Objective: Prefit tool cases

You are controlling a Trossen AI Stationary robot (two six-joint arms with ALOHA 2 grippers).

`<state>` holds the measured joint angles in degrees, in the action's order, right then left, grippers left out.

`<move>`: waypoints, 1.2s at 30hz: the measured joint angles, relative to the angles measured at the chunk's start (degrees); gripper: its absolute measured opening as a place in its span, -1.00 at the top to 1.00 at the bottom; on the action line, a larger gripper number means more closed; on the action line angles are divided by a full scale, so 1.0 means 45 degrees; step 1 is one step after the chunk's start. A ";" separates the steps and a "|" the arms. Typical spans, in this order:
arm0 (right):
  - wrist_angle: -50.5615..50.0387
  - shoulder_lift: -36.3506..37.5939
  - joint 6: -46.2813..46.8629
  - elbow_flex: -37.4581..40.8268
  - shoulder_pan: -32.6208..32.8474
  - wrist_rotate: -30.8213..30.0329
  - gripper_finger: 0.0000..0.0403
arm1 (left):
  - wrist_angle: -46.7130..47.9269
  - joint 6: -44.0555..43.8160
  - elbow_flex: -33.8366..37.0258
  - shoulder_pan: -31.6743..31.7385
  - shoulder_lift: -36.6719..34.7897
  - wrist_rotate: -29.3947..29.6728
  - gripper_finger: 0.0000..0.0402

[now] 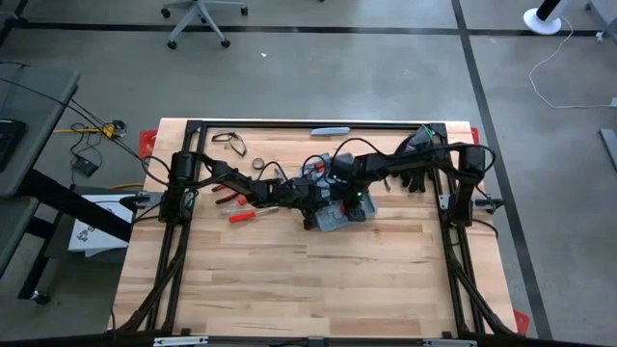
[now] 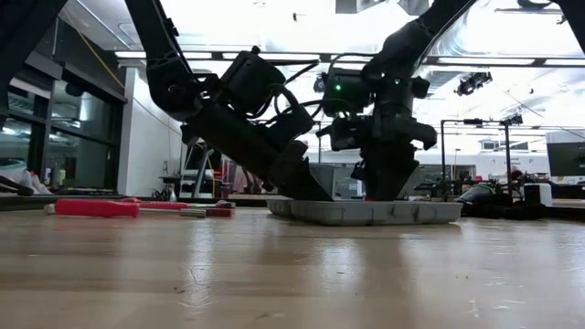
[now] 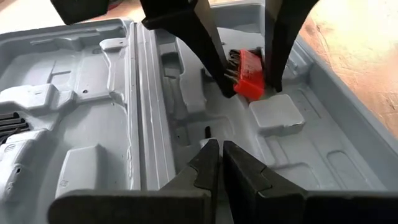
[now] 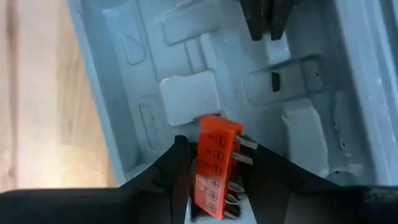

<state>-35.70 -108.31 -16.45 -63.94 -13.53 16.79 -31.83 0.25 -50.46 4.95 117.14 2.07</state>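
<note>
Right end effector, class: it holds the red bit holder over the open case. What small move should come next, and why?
Probably lower it a little. The right end effector grips the red bit holder just above a moulded recess in the open tool case, so easing down should seat it. The shut left end effector waits over the case.

A pale wooden table point(image 1: 289, 289) carries an open grey case point(image 1: 339, 214), laid flat near the middle, toward the far edge. Red-handled tools point(image 1: 253, 215) are laid just left of it. Glasses point(image 1: 229, 142) are placed near the far-left corner, and a slim grey bar point(image 1: 330, 130) at the far edge.
</note>
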 joint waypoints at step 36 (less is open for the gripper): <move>-0.1350 0.4794 0.3168 0.3378 -0.0499 -0.4464 0.89 | 0.1495 -0.0253 -0.0049 -0.0499 -0.0107 0.0057 0.92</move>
<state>-41.78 -86.73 -2.20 -48.74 -15.77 -3.30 -25.11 -0.89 -50.68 2.71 116.66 2.33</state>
